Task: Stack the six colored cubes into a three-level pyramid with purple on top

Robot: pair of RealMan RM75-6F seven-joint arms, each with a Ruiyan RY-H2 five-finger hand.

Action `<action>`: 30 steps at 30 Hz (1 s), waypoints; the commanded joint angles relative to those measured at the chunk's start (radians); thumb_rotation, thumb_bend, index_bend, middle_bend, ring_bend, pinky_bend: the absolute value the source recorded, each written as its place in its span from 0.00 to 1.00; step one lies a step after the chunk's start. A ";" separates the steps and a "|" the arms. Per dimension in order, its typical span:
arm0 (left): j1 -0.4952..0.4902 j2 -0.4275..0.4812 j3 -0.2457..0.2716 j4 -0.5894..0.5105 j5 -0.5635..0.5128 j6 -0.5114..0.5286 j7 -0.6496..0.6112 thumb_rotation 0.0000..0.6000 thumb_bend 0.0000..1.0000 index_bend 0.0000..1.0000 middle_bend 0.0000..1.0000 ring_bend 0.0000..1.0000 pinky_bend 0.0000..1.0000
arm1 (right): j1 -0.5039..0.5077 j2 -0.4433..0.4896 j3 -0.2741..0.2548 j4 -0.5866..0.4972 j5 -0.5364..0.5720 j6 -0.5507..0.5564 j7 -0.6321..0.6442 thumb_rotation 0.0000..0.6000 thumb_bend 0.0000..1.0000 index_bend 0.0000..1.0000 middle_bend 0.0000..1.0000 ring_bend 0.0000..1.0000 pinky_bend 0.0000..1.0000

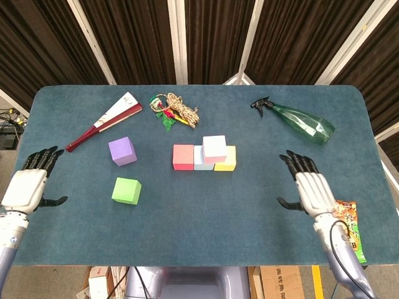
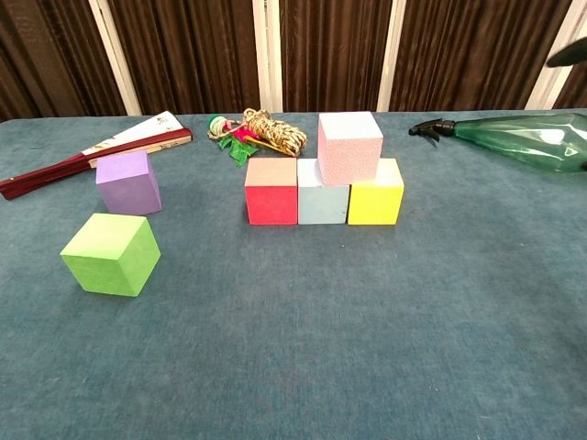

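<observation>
**Pyramid half built: base row complete, one second-level cube placed**

The left hand (image 1: 28, 187) hovers over the left edge of the blue felt-covered counter (image 1: 199, 230), fingers (image 1: 42, 157) spread apart and holding nothing. Just right of it sits the loose lime-green foam cube (image 1: 126, 190); the loose purple foam cube (image 1: 122, 151) stands near it, further back. A closed red folding fan (image 1: 103, 121) lies behind them.

At centre, the red cube (image 1: 183, 157), pale blue cube (image 1: 201, 159) and yellow cube (image 1: 227, 159) touch in one row. The pink cube (image 1: 214, 148) rests on top, straddling the blue and yellow.

The right hand (image 1: 310, 189) hovers well apart from the stack, open and empty.

Judged by their matte, grainy faces, the cubes are probably light, slightly compressible and non-slippery. Grip the green cube on two opposite vertical faces, near mid-height, and release it gently: a light stack shifts easily.
</observation>
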 commanded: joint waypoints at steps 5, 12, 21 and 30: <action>-0.080 0.036 0.017 -0.056 -0.058 -0.096 0.082 1.00 0.11 0.07 0.01 0.00 0.00 | -0.231 -0.133 -0.143 0.260 -0.318 0.224 0.229 1.00 0.25 0.11 0.05 0.05 0.00; -0.169 0.059 0.028 -0.135 -0.162 -0.175 0.201 1.00 0.08 0.07 0.02 0.00 0.00 | -0.283 -0.199 -0.131 0.347 -0.393 0.302 0.181 1.00 0.25 0.11 0.05 0.05 0.00; -0.292 -0.041 0.060 -0.137 -0.353 -0.159 0.407 1.00 0.04 0.05 0.01 0.00 0.00 | -0.304 -0.179 -0.122 0.307 -0.363 0.243 0.172 1.00 0.25 0.11 0.05 0.05 0.00; -0.388 -0.179 0.076 -0.048 -0.449 -0.148 0.470 1.00 0.05 0.06 0.04 0.00 0.00 | -0.317 -0.170 -0.095 0.290 -0.334 0.210 0.175 1.00 0.25 0.11 0.05 0.05 0.00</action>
